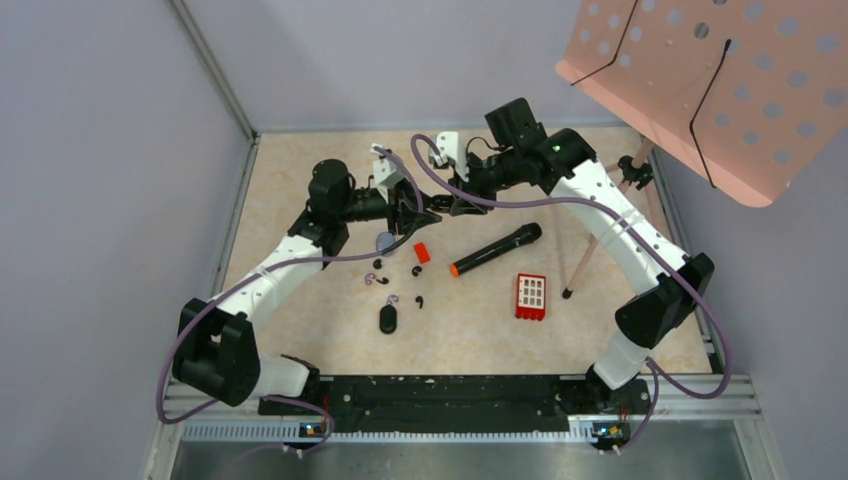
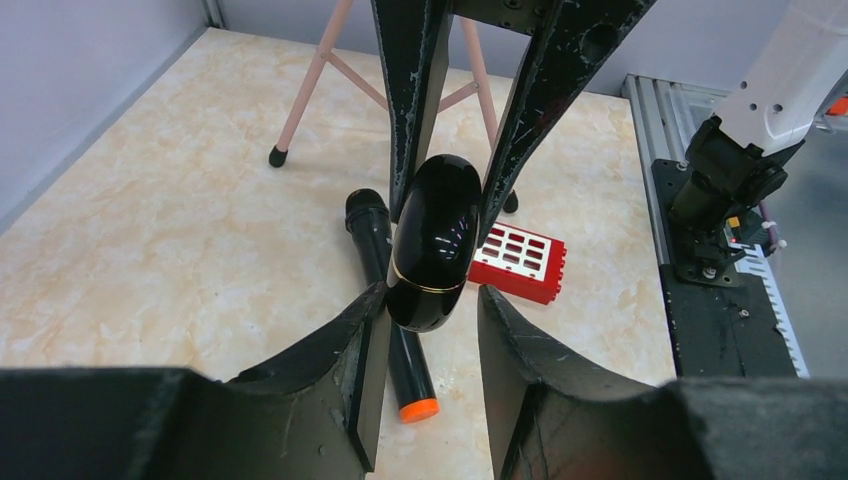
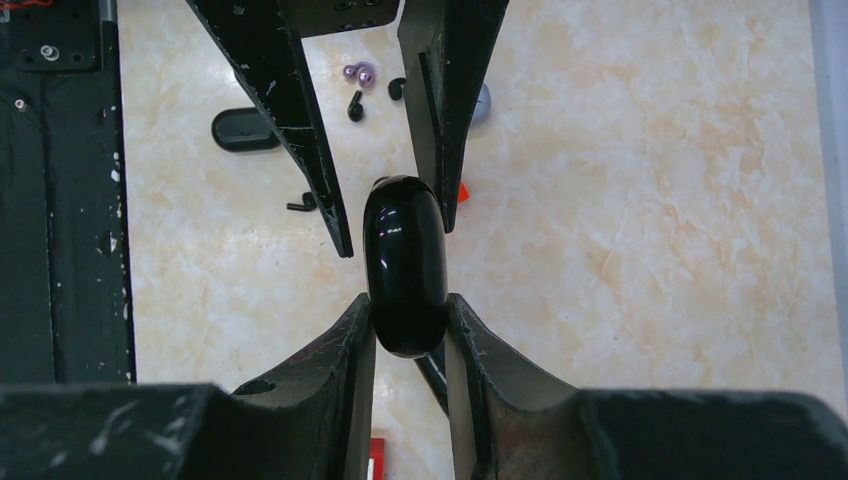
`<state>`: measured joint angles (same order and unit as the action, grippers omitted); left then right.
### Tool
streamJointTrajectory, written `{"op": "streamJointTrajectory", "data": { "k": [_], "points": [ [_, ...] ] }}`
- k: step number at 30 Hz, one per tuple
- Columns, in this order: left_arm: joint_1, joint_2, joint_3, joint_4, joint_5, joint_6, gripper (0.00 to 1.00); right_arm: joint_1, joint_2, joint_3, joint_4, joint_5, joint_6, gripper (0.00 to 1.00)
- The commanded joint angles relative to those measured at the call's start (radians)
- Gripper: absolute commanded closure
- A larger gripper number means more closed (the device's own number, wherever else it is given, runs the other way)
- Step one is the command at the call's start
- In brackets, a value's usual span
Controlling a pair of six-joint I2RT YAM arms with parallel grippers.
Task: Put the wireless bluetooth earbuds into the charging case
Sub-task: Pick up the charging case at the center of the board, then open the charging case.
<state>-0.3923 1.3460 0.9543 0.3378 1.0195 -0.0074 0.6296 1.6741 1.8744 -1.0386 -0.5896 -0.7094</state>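
Grips closed charging case (image 3: 405, 265) aloft with right gripper (image 3: 408, 300); brackets it loosely with left gripper (image 2: 432, 292), jaws slightly parted. Leaves earbuds (image 1: 392, 299) scattered on table (image 1: 480, 335), seven o'clock from case. Shows none inserted; needs case opened, all loaded.

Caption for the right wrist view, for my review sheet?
Right gripper clamps the glossy black case, the left gripper open around its far end; earbuds lie on the table beyond.
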Motion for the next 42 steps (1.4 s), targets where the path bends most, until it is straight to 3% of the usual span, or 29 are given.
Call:
{"op": "streamJointTrajectory", "data": {
  "k": [1,9,12,15,17,20,42],
  "points": [
    [-0.008,0.008,0.006,0.043,0.013,-0.034,0.59,0.022,0.005,0.060,0.040,0.005,0.003,0.84],
    [-0.009,0.019,0.009,0.067,0.013,-0.052,0.66,0.030,0.010,0.060,0.040,0.013,0.001,0.84],
    [-0.010,0.026,0.008,0.084,0.022,-0.060,0.85,0.031,0.011,0.057,0.040,0.013,0.007,0.81],
    [-0.009,0.029,0.001,0.104,0.031,-0.060,0.99,0.030,0.015,0.059,0.051,0.024,0.054,0.66],
    [-0.009,0.028,-0.005,0.114,0.032,-0.058,1.00,0.023,0.016,0.067,0.058,0.016,0.094,0.55],
    [-0.009,0.031,-0.011,0.132,0.039,-0.062,1.00,0.003,0.028,0.091,0.055,-0.017,0.143,0.49],
    [-0.008,0.059,-0.013,0.175,0.070,-0.070,1.00,-0.084,0.097,0.211,0.060,-0.068,0.232,0.50]
  ]
}}
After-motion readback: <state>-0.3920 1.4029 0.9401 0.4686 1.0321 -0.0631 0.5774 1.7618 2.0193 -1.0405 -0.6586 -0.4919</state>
